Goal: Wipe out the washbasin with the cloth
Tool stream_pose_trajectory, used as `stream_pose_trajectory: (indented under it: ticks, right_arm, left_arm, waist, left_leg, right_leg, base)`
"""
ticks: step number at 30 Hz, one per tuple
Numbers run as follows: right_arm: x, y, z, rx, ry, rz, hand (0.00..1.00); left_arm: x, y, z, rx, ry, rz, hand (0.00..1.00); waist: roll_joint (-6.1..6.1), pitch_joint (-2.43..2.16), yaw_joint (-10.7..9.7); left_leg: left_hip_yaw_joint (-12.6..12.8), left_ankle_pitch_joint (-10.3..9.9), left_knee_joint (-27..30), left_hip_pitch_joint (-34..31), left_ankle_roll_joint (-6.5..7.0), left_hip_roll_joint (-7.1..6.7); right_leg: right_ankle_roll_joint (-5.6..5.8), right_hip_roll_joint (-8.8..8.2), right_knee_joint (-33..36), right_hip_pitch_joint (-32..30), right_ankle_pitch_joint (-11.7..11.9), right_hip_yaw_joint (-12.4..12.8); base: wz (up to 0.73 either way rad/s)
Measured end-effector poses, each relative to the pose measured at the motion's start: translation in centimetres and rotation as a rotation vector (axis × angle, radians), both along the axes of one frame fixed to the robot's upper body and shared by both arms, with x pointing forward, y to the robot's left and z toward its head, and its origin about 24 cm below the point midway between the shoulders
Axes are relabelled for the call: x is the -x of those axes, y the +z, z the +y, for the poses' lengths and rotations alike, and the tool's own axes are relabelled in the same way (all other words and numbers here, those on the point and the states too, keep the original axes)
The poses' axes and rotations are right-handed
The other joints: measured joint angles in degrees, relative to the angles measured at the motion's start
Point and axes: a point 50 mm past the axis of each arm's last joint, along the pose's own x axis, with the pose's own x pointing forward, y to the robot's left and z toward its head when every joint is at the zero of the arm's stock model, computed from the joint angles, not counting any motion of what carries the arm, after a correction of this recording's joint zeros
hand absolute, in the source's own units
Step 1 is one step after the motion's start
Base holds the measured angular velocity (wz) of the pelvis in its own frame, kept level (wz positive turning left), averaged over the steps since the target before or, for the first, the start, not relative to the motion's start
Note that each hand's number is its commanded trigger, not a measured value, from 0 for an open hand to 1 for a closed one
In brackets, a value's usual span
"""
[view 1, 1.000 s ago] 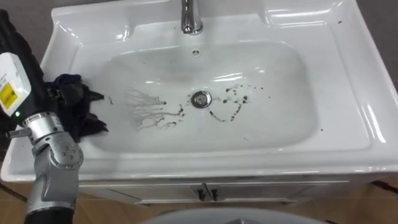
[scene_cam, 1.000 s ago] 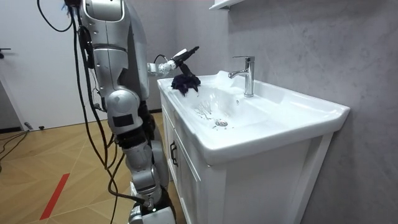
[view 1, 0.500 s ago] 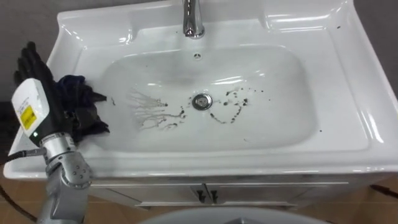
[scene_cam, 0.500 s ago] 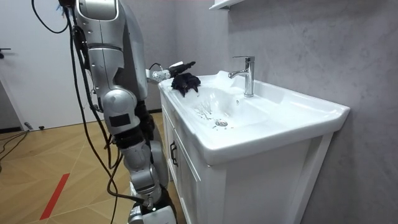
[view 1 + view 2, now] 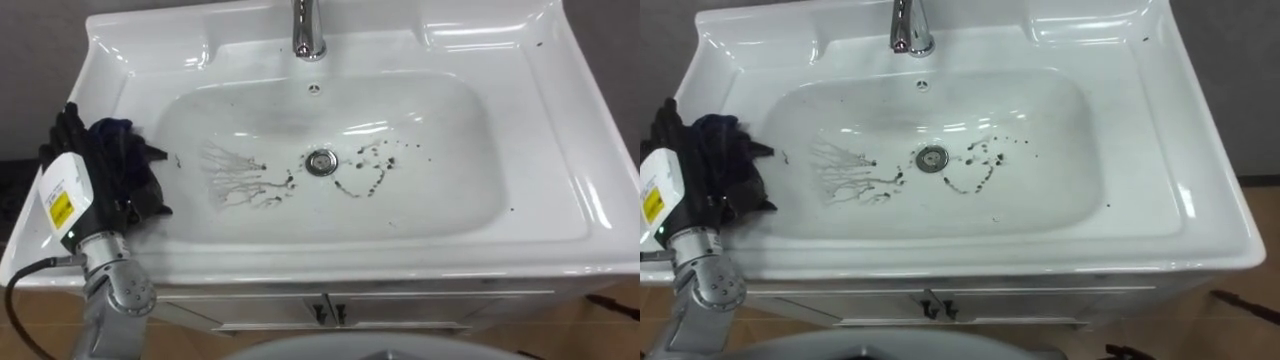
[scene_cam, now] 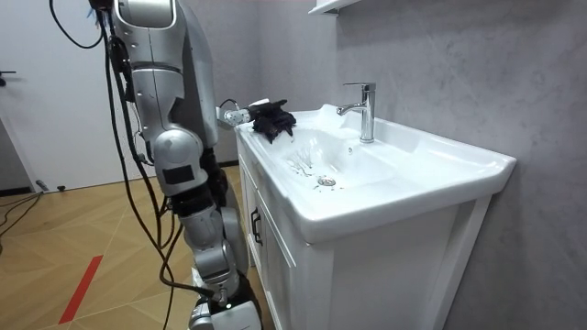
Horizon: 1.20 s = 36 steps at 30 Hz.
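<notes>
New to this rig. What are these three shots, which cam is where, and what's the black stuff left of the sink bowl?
A humanoid robot stands at a white basin that it should wipe. Two pictures come from a stereo camera in its head, looking down: left and right eye, the same scene. The third camera stands in the room and sees the robot from the side. The black stuff is two things: a dark cloth bunched on the basin's left rim, and the robot's left hand, black with a white tag, lying on it. Whether it grips the cloth I cannot tell. The right arm hangs at its side. In the bowl, dark marks lie either side of the drain; the tap is at the back.
</notes>
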Motion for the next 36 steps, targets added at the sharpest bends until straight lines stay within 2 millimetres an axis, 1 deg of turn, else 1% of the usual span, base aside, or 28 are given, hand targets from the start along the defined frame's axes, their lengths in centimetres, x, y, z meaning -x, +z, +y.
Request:
stream_pose_trajectory:
  ticks: [8, 9, 10, 11, 19, 27, 36]
  right_arm:
    - [-0.1, -0.1, 0.2, -0.006, 0.024, 0.007, 0.00]
    - [0.0, -0.1, 0.3, -0.009, 0.026, 0.010, 0.00]
    - [0.0, -0.1, 0.3, -0.010, 0.025, 0.010, 0.00]
    - [0.0, -0.1, 0.3, -0.012, 0.025, 0.012, 0.00]
    - [0.0, -0.1, 0.4, -0.009, 0.023, 0.017, 0.00]
    - [0.1, -0.1, 0.4, -0.008, 0.022, 0.019, 0.00]
    - [0.0, -0.1, 0.4, -0.008, 0.023, 0.018, 0.00]
  left_arm:
    - [0.2, -0.4, 0.0, 0.037, 0.015, 0.005, 0.00]
    - [0.2, -0.4, 0.1, 0.037, 0.017, 0.009, 0.51]
    - [0.2, -0.5, 0.1, 0.038, 0.017, 0.011, 0.57]
    - [0.2, -0.5, 0.0, 0.040, 0.016, 0.015, 1.00]
    - [-0.2, -0.8, 0.2, 0.044, 0.025, 0.022, 1.00]
    - [-0.9, -0.4, 0.9, 0.038, 0.056, -0.001, 1.00]
    - [-1.3, -0.2, 0.9, 0.038, 0.062, -0.002, 1.00]
  waist:
    - [-0.49, -0.29, -0.1]
    - [-0.61, -0.36, -0.1]
    - [-0.65, -0.36, -0.1]
    - [-0.77, -0.40, -0.1]
    - [-0.81, -0.42, 0.0]
    - [-0.82, -0.43, -0.1]
    - [-0.82, -0.43, 0.2]
  left_leg:
    - [0.1, 0.0, 0.0, 0.4, 0.00, -0.02]
    - [0.1, 0.0, 0.0, 0.4, 0.00, -0.01]
    - [0.1, 0.0, 0.0, 0.5, 0.00, -0.01]
    - [0.1, 0.0, 0.1, 0.6, 0.00, -0.02]
    - [0.0, 0.0, 0.1, 0.4, 0.01, -0.05]
    - [0.0, 0.0, 0.0, 0.5, 0.01, -0.12]
    - [0.2, 0.0, -0.1, 0.4, 0.01, -0.14]
  right_leg:
    - [0.00, 0.00, 0.0, 0.5, 0.0, 0.1]
    - [0.00, 0.00, 0.0, 0.6, 0.0, 0.1]
    - [0.00, 0.00, 0.0, 0.7, 0.0, 0.1]
    - [0.00, -0.01, -0.2, 0.9, 0.0, 0.0]
    - [-0.07, 0.00, -0.6, 1.0, -0.1, -0.2]
    - [-0.06, -0.03, -0.8, 1.1, -0.1, -0.4]
    - [-0.01, -0.08, -0.9, 1.0, -0.1, -0.3]
  base:
    - [0.00]
    - [0.00]
    - [0.00]
    - [0.00]
    - [0.00]
    - [0.00]
    - [0.00]
